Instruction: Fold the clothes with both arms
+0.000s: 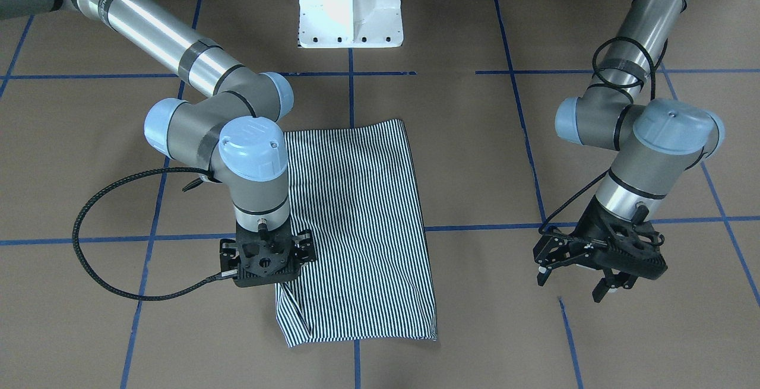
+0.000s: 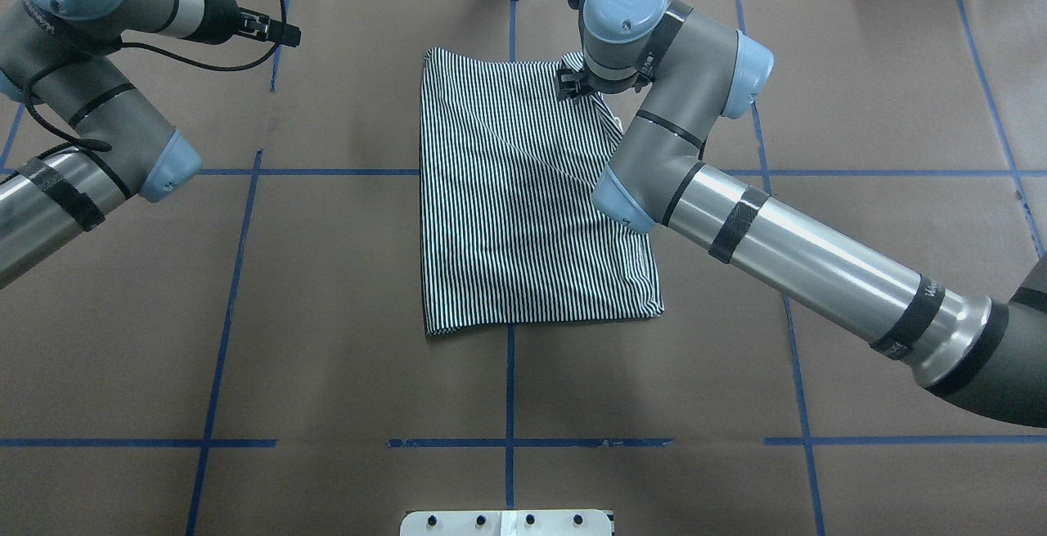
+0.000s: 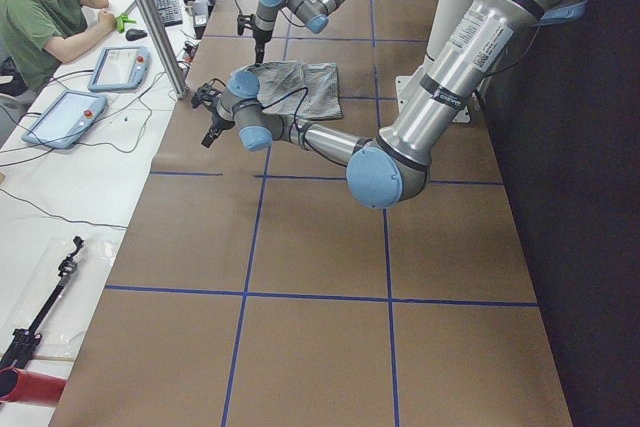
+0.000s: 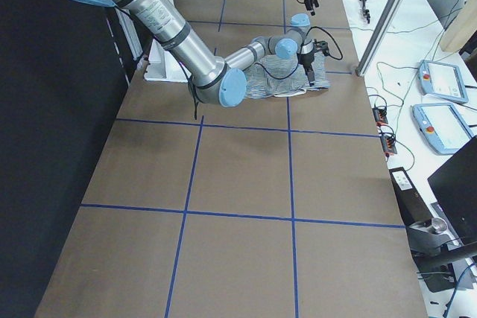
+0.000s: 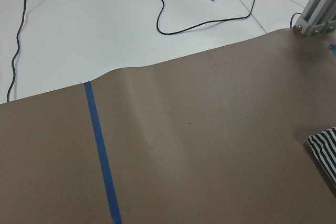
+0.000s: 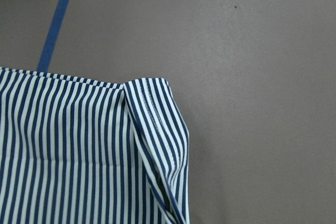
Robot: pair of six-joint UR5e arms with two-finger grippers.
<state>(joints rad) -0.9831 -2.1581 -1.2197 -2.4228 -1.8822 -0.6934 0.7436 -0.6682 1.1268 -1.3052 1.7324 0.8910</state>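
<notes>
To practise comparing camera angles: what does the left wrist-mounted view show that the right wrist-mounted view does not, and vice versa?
Only the left wrist view: a white surface with black cables and a silver metal frame post. Only the right wrist view: the folded-over, stitched corner of the navy-and-white striped shirt. Both: that shirt, the brown table cover and a blue tape line.

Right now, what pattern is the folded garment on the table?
The folded shirt shows thin navy-and-white stripes, clearest in the right wrist view.
</notes>
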